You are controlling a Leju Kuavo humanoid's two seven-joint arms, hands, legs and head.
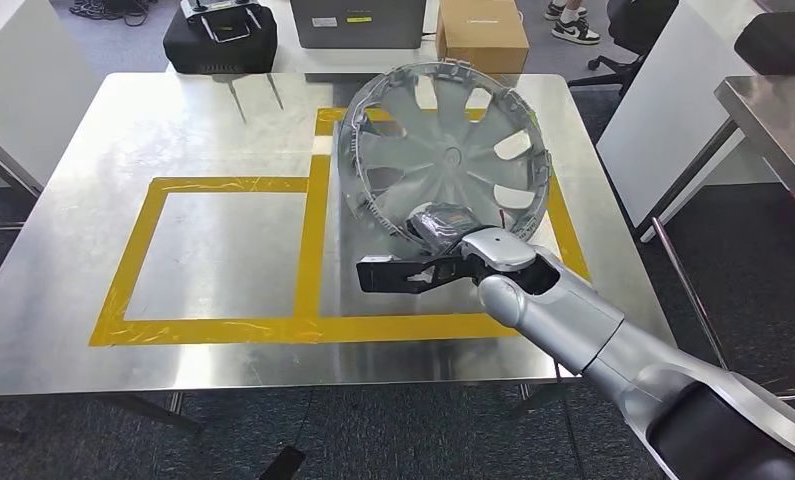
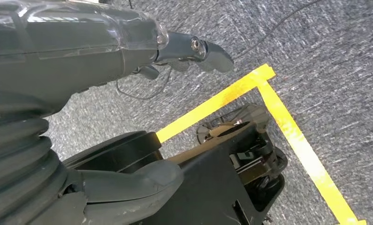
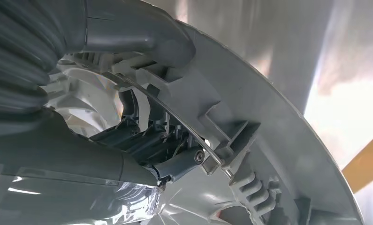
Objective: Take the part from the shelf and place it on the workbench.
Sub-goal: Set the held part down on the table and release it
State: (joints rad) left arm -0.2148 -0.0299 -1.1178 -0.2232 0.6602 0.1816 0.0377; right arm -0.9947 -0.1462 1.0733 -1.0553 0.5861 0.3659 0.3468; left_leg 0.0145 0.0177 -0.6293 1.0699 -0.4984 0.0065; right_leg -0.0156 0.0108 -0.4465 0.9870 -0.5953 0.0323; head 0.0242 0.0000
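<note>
**Wheel cover held tilted over the desk, ready to be laid down**

The right hand (image 1: 441, 232) grasps the wheel cover (image 1: 443, 155) at its near rim. In the right wrist view the thumb (image 3: 142, 33) presses on one side of the rim and the darker fingers (image 3: 142, 143) are hooked on the inner side, between the plastic clips and the wire ring. So the part is pinched by its edge, not carried from below.

The cover is over the right half of the steel desk (image 1: 223, 150), above the right one of two rectangles marked with yellow tape (image 1: 313, 250). It is tilted, with the ribbed inner side turned toward the robot and the far rim higher. I cannot tell whether the low rim already touches the desk surface or is just above it.

I think the edge grip is chosen because the part is wide and thin, and the rim with its clips gives the fingers something to hook on. The taped rectangle is probably the intended place. The next step, in my judgement, is to lower the far rim until the cover lies flat and then let go.

The left hand (image 2: 194, 49) hangs down over the grey carpet floor (image 2: 325, 56). It holds nothing, and its fingers are spread open.
</note>
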